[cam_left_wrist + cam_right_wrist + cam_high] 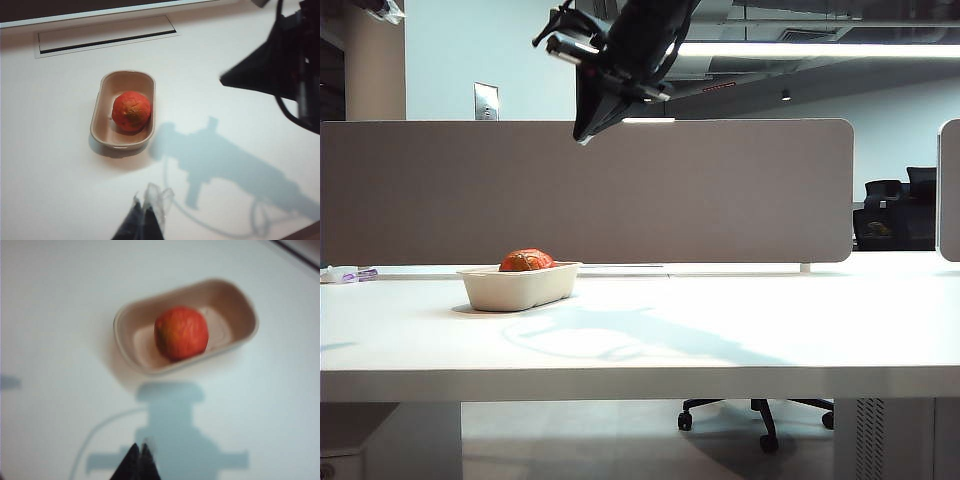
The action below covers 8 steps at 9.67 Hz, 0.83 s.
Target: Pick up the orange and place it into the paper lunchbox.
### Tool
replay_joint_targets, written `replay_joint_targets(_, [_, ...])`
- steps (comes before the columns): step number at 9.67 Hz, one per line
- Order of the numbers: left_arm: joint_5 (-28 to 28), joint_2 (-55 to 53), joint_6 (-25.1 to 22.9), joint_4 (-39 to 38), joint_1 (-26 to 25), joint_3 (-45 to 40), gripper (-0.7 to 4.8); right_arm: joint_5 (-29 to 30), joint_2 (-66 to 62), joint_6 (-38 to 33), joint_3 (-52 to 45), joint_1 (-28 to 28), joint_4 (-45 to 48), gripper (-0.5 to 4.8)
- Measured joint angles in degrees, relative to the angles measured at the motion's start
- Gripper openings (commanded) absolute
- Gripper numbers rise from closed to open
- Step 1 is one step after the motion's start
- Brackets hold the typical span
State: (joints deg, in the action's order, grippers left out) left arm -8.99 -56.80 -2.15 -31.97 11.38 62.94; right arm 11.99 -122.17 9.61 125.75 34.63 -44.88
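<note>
Orange [131, 111] sits in the paper lunchbox [102, 95]; right gripper [138, 460] (raised high) and left gripper [145, 220] both closed, empty.

Matt moulded-pulp lunchbox [107, 131]; orange [131, 111] with mottled, dimpled skin; smooth white counter [225, 100] with soft sheen; matt grey partition [720, 190].

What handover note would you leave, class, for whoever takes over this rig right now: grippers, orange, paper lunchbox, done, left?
Left gripper: shut, empty, high over the table, short of the box.
Right gripper: shut, empty, raised well above the table.
Orange: sitting inside the paper lunchbox, which stands on the table's left side in the exterior view.
Done: orange placed and let go.
Left: probably only parking the arms.
</note>
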Motion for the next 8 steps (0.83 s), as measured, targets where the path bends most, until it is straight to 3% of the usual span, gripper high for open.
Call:
replay_joint_targets(1, [-0.28,0.0,0.02,0.0,0.0,0.0,-0.07,-0.46,2.12,0.85,-0.44,0.0,-9.31,-0.06])
replay_joint_targets(3, [-2.6,0.0,0.0,0.0,0.0,0.0,-0.07,-0.68,5.55,1.79,-0.42,0.0,-14.99,-0.06])
replay_joint_targets(4, [-4.31,0.02,0.0,0.0,-0.02,0.0,-0.07,-9.92,19.76,2.29,-0.79,-0.13,-28.39,-0.05])
replay_joint_targets(8, [-5.16,0.02,0.0,-0.13,-0.02,0.0,-0.07,-12.37,36.3,2.01,-17.31,-2.36,-28.24,-0.05])
